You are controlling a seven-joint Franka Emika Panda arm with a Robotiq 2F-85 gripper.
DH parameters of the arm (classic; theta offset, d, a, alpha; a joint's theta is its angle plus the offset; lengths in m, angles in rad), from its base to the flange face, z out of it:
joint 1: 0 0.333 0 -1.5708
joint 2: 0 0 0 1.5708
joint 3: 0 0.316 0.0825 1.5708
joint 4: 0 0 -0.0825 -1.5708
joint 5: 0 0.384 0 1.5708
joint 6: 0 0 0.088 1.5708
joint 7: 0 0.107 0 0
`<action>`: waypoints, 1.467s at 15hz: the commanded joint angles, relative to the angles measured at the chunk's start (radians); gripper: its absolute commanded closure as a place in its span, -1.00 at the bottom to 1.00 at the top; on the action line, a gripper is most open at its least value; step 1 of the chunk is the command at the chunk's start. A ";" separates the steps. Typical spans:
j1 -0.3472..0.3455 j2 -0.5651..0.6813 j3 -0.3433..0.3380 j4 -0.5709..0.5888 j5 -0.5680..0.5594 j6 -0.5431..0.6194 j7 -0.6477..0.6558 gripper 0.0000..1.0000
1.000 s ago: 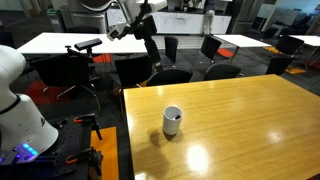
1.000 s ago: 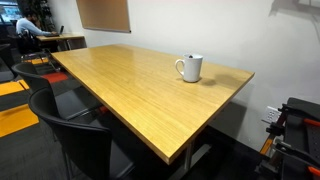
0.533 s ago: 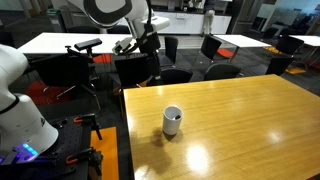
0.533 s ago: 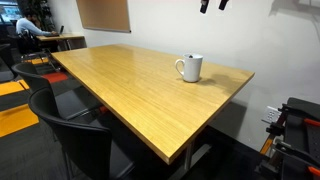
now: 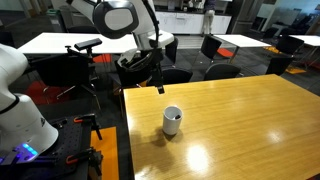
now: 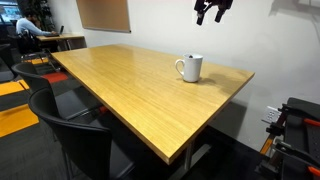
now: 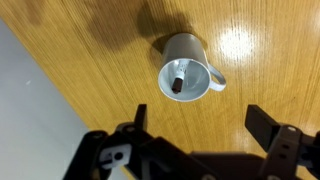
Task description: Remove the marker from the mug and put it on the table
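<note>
At the centre of the wrist view, the marker (image 7: 178,80) stood inside the mug (image 7: 188,50) on the tabletop (image 7: 90,50). The end effector (image 7: 203,130) hovered above, jaws apart and empty, so the removal had seemingly not begun.

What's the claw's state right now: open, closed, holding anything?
Claw: open and empty, above the mug; the marker sits inside the mug.
</note>
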 commanded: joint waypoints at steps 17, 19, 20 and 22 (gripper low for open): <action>0.003 0.193 -0.051 0.042 -0.064 0.182 0.066 -1.00; 0.009 0.222 -0.064 0.052 -0.092 0.208 0.106 -1.00; 0.014 0.234 -0.070 0.057 -0.104 0.213 0.122 -1.00; 0.025 0.256 -0.083 0.067 -0.138 0.222 0.160 -0.90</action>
